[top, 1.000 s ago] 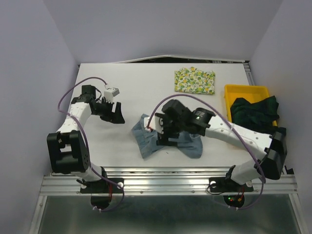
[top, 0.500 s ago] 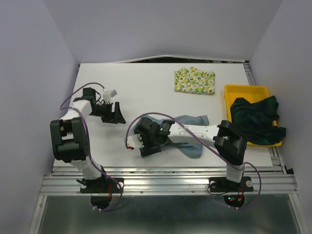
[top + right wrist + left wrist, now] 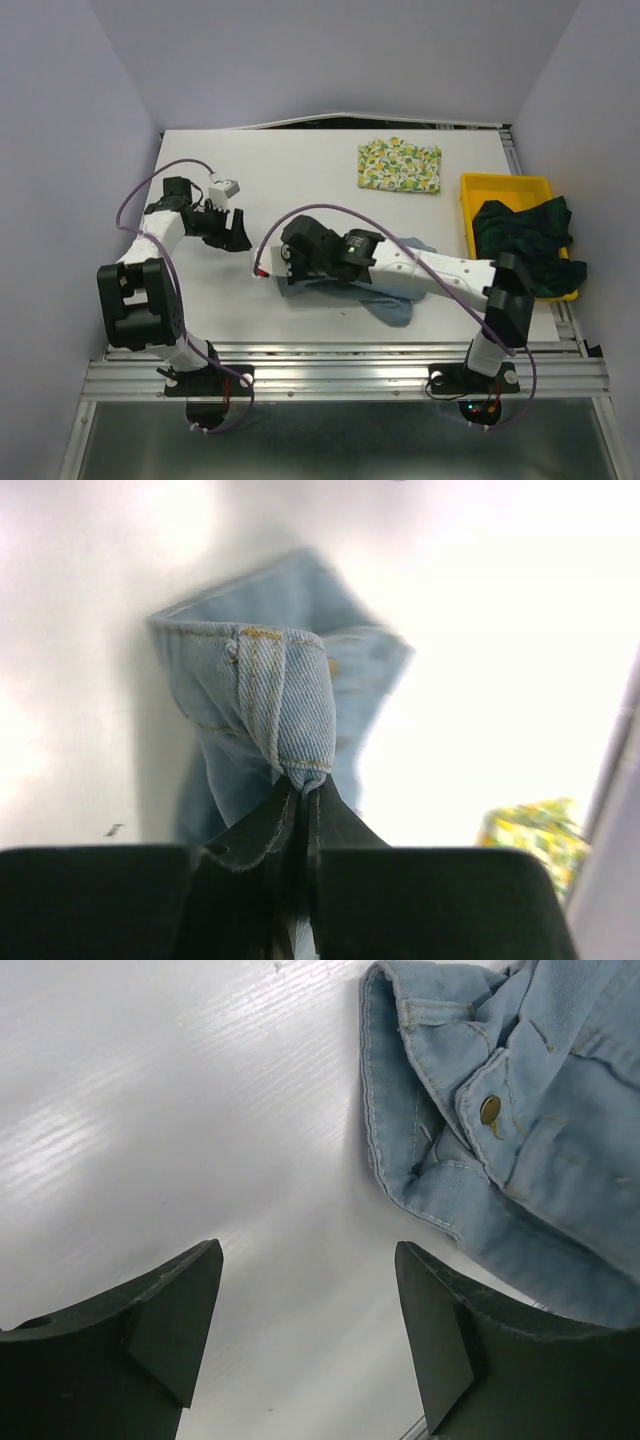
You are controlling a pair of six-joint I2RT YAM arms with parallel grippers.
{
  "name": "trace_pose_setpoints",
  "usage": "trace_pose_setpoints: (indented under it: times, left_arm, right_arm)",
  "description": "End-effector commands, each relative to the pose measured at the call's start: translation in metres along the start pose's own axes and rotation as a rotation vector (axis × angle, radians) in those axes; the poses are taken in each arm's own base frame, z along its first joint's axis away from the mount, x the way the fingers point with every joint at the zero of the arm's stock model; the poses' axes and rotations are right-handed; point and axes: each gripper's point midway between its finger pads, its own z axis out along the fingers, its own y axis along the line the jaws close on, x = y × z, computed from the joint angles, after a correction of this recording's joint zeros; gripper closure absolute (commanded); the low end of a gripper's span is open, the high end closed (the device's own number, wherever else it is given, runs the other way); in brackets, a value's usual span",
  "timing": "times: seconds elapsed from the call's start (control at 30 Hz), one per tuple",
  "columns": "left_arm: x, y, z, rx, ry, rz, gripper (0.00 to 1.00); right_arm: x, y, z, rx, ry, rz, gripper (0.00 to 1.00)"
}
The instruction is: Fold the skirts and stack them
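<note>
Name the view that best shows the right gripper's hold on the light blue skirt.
Right wrist view: the right gripper is pinched shut on a bunched waistband fold of the light blue skirt. In the top external view the right arm hides the pinch; only cloth beneath shows. The left wrist view shows just the skirt's buttoned corner.

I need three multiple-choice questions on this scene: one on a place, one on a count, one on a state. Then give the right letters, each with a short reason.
1. Where does the plaid skirt lie? A in the yellow tray; B folded at the far edge; C spread in the middle.
2. How many skirts are in view? A two; B three; C four.
3. The right pincer is: A open; B shut on the light blue skirt; C shut on the tray's rim.
Key: 1 A, it is heaped in the tray. 2 B, plaid, light blue and the lemon-print skirt. 3 B, it pinches a denim fold.
</note>
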Motion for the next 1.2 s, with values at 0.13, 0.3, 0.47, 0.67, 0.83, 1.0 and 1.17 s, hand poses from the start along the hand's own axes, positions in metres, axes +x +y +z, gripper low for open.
trace_pose_setpoints:
  times: [0.13,0.3,0.47,0.67,0.83,1.0,1.17]
  left_arm:
    - [-0.019,-0.018,-0.022,0.064,-0.153,0.48,0.23]
    - [-0.014,-0.055,-0.033,0.185,-0.285,0.818,0.22]
    - [-0.003,-0.072,-0.039,0.254,-0.291,0.917,0.22]
    - [0.0,-0.079,-0.055,0.321,-0.268,0.872,0.27]
    - [0.016,-0.087,-0.061,0.338,-0.223,0.895,0.28]
    - [0.024,-0.083,-0.053,0.339,-0.217,0.903,0.23]
    - [-0.011,-0.076,-0.049,0.297,-0.281,0.904,0.2]
  right_arm:
    - [-0.048,-0.107,-0.16,0.501,-0.204,0.095,0.99]
    - [-0.038,-0.119,-0.187,0.584,-0.191,0.112,0.99]
    - [-0.035,-0.127,-0.193,0.618,-0.184,0.148,0.99]
    - [-0.035,-0.129,-0.187,0.623,-0.167,0.153,0.99]
    - [-0.027,-0.134,-0.184,0.633,-0.152,0.173,0.99]
    - [-0.03,-0.137,-0.19,0.646,-0.165,0.186,0.99]
    - [-0.034,-0.142,-0.198,0.662,-0.176,0.185,0.99]
